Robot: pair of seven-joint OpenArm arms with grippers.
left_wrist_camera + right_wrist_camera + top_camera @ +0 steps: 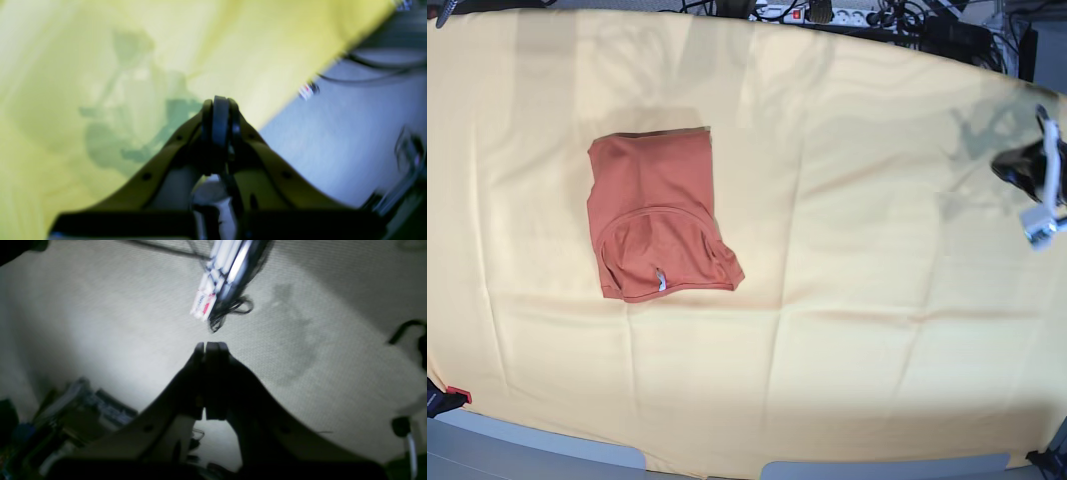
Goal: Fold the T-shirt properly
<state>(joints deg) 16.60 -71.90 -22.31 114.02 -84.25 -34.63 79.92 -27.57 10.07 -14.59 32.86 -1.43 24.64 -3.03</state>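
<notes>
Left wrist view: left gripper (220, 110) pinched fully together on nothing, over the pale yellow cloth (100, 66) near its edge; no shirt here; right wrist view: right gripper (211, 353) likewise closed and empty above the floor (100, 323), a power strip (220, 276) beyond; base view: T-shirt (659, 215) lies folded into a compact block left of centre on the bench (877, 330), neckline and tag toward the near side; soft, light, limp fabric, likely to sag or unfold; I would pinch stacked layers at a corner or folded edge.
</notes>
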